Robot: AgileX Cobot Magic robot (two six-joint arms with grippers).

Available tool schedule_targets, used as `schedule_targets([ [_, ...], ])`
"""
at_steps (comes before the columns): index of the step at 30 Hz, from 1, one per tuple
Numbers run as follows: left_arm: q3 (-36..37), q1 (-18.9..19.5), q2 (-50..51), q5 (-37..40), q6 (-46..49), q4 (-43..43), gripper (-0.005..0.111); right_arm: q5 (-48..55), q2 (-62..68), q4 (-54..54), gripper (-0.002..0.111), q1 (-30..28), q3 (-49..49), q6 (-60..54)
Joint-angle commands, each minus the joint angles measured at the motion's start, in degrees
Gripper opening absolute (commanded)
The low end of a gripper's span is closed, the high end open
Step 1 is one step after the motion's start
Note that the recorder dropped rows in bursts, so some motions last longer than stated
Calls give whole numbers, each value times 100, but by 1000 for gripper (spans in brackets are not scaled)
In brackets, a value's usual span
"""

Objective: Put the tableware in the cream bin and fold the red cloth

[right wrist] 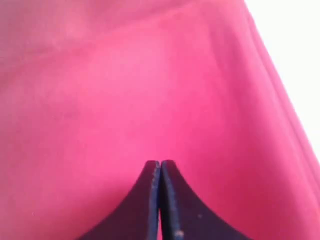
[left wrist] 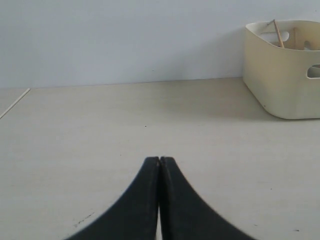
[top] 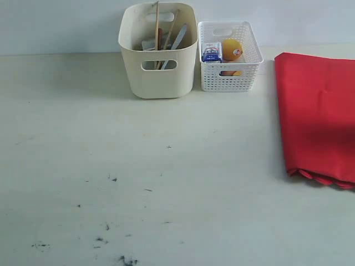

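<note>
The cream bin [top: 158, 66] stands at the back of the table with chopsticks [top: 157, 27], a steel knife [top: 178, 37] and other tableware sticking out of it. It also shows in the left wrist view, the cream bin [left wrist: 282, 75] off to one side. The red cloth [top: 317, 116] lies folded at the right edge, its scalloped edge toward the front. My left gripper [left wrist: 160, 160] is shut with nothing in it, above bare table. My right gripper [right wrist: 161, 163] is shut and empty over the red cloth [right wrist: 125, 100]. Neither arm shows in the exterior view.
A white lattice basket [top: 228, 77] stands right of the cream bin, holding an orange [top: 232, 50] and a small blue-and-white carton [top: 212, 52]. Dark scuff marks [top: 111, 227] spot the pale table [top: 166, 166] near the front left.
</note>
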Motion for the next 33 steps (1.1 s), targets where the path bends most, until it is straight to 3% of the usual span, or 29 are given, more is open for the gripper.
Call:
schedule_targets([
  [1, -5, 18, -32, -9, -36, -32, 3, -230, 309, -9, 0, -105, -241, -170],
  [8, -5, 18, -32, -9, -36, -32, 3, -112, 1387, 1372, 0, 385, -1348, -2157],
  [14, -5, 18, -32, -9, -36, -32, 3, 807, 1344, 1867, 0, 545, -2166, -2252],
  [18, -5, 18, -32, -9, -36, -32, 3, 1122, 321, 1877, 0, 468, -1674, -2229],
  [21, -5, 18, -32, -9, -36, -32, 3, 704, -342, 2164, 0, 478, -635, -2202],
  [25, -5, 18, -32, -9, -36, -32, 3, -175, -206, 2190, 0, 643, 242, -2513],
  [29, -5, 18, -32, -9, -36, -32, 3, -433, 289, 2175, 0, 1051, -72, -2658],
  [33, -5, 18, -32, -9, -36, -32, 3, -423, 687, 2175, 0, 1108, -512, -2658],
])
